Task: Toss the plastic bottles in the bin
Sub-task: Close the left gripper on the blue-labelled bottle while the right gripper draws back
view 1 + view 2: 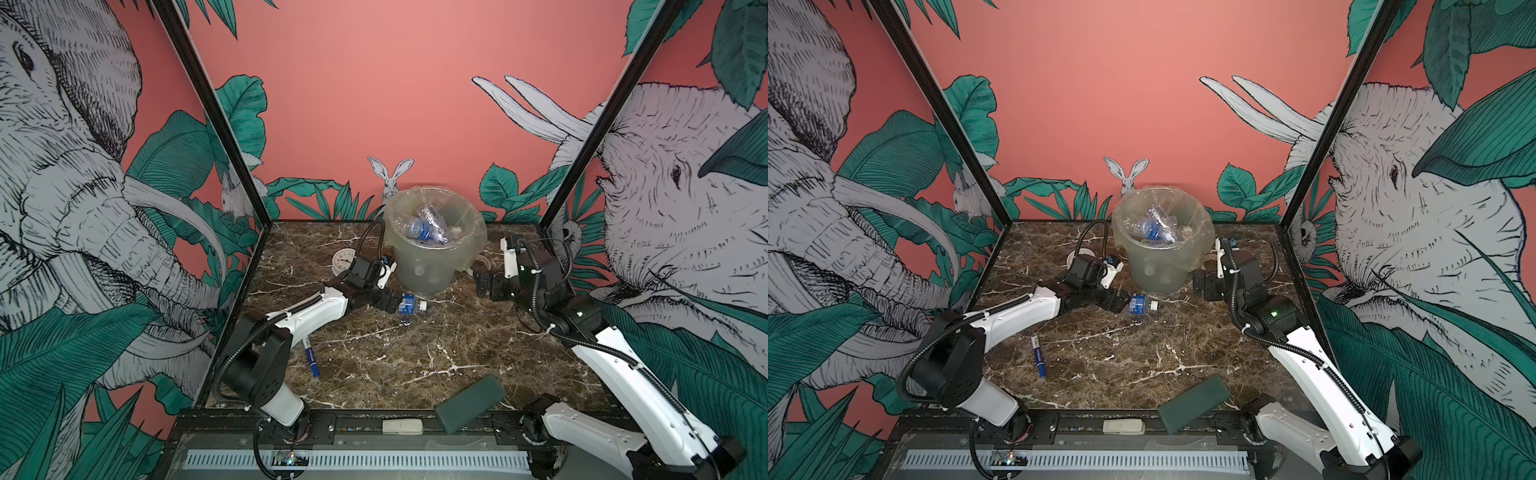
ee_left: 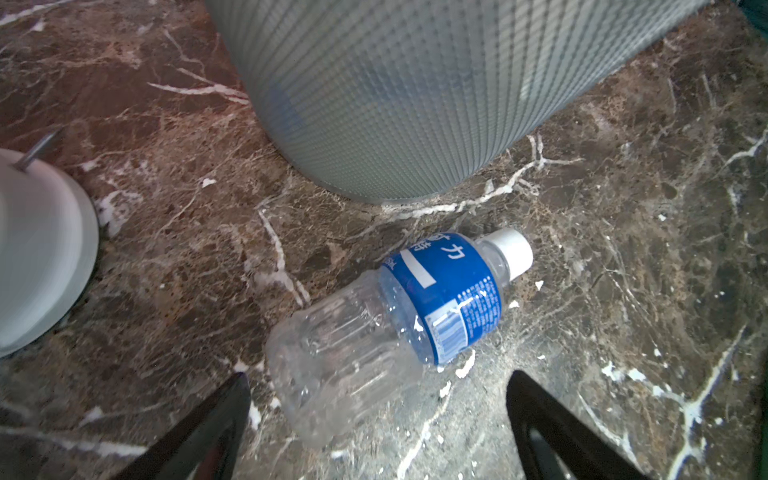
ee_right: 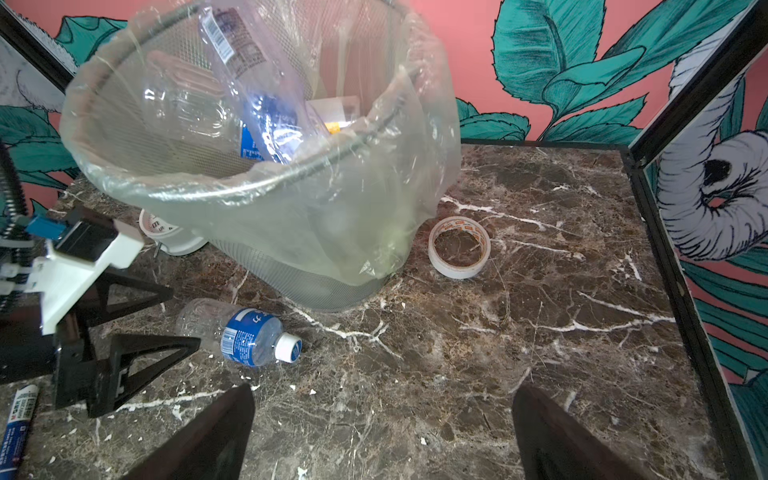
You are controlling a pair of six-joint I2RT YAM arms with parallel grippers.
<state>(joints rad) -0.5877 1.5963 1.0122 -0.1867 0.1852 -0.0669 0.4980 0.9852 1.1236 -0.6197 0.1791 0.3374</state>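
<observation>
Left wrist view shows one bottle [image 2: 399, 324] beside one bin [image 2: 415, 95].

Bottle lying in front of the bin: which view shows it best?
Left wrist view: the bottle is large and whole, cap and label sharp. The right wrist view shows it smaller. In both top views it is tiny, its base hidden behind the left gripper.

Your tabletop [image 1: 415, 353] carries a blue marker pen [image 1: 311, 361], a white clock [image 1: 343, 259], a tape roll [image 3: 459, 248] and a dark green block [image 1: 469, 403].
</observation>
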